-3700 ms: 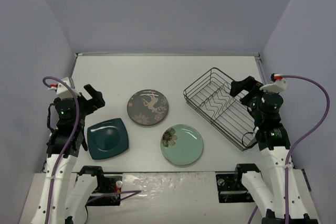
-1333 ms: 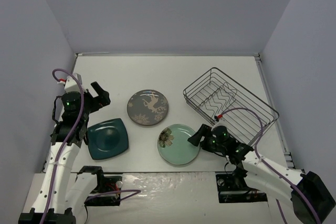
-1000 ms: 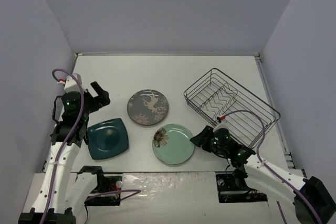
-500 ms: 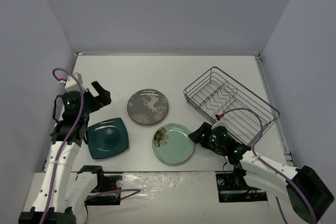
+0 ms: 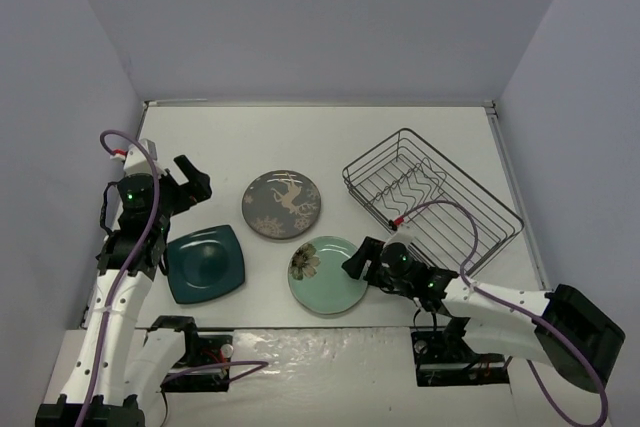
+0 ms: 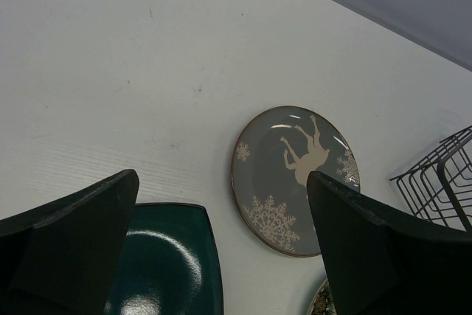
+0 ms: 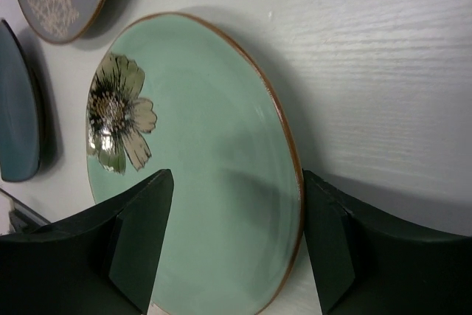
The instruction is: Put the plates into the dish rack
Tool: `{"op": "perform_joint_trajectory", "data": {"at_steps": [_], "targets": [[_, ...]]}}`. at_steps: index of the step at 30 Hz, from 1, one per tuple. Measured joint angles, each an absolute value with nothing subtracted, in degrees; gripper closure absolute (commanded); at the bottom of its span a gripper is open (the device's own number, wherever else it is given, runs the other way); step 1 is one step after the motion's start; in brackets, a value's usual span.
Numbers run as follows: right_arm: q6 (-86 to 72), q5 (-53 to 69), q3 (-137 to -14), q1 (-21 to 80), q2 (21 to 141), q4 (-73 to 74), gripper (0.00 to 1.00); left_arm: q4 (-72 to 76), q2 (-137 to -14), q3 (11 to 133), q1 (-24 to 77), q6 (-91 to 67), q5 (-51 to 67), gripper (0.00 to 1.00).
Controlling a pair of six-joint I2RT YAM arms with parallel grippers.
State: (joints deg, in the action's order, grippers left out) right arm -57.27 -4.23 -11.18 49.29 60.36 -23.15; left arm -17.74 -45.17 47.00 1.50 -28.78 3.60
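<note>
White table (image 5: 400,137): your right gripper (image 5: 352,265), fingers apart, straddles the rim of the mint-green plate (image 5: 325,285) — near the dish rack (image 5: 432,209); your left gripper (image 5: 190,179), fingers also spread, hovers above the teal plate (image 5: 205,265).

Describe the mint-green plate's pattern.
The mint-green plate bears a brown flower and brown rim; clearest in right wrist view.
</note>
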Motion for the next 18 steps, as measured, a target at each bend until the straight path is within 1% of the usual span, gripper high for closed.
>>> {"op": "perform_joint_trajectory", "data": {"at_steps": [6, 8, 12, 14, 17, 18], "targets": [[-59.57, -8.5, -15.44, 57.3, 63.96, -19.01, 0.26, -16.31, -45.47, 46.12, 1.5, -30.05, 5.4, 0.03], [-60.6, -9.01, -16.39, 59.07, 65.57, -19.42, 0.26, -16.09, -45.88, 45.73, 1.5, -30.7, 6.41, 0.03], [-63.23, -9.77, -17.25, 61.03, 68.9, -22.57, 0.28, -15.09, -46.2, 44.11, 1.58, -31.96, 8.98, 0.03], [-64.88, -9.87, -17.28, 61.57, 70.99, -25.8, 0.32, -15.07, -46.29, 43.54, 1.76, -32.26, 9.53, 0.03], [-67.56, -9.91, -16.2, 61.82, 73.44, -31.43, 0.33, -14.91, -46.29, 43.38, 1.88, -32.76, 10.36, 0.03], [-68.24, -9.9, -15.65, 61.87, 74.03, -33.35, 0.36, -14.72, -46.25, 43.38, 1.89, -32.97, 10.64, 0.03]]}}
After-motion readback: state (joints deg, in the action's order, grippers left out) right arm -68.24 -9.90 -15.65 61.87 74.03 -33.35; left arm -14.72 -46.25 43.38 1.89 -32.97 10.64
